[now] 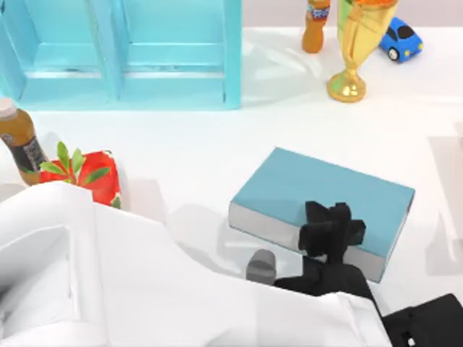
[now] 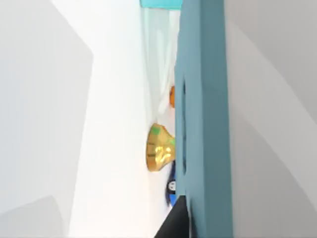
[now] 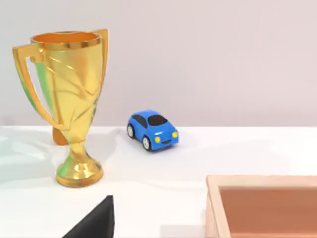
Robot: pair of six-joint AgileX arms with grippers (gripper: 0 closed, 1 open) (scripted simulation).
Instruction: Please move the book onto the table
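The left gripper (image 1: 329, 231) pinched the near edge of the book (image 1: 318, 191), which was held level above the table (image 1: 188, 152) in front of the shelf unit (image 1: 123, 50); lifting out before unclamping could have dragged it askew.

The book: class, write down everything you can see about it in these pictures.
The book is thick and rectangular, with a plain teal-blue cover and grey-white page edges along its near side. It is closed and held level, turned at an angle, above the white table, in front of the light blue shelf unit. The left gripper sits at its near long edge, black fingers over the cover and page edge. In the left wrist view the cover runs as a teal band.
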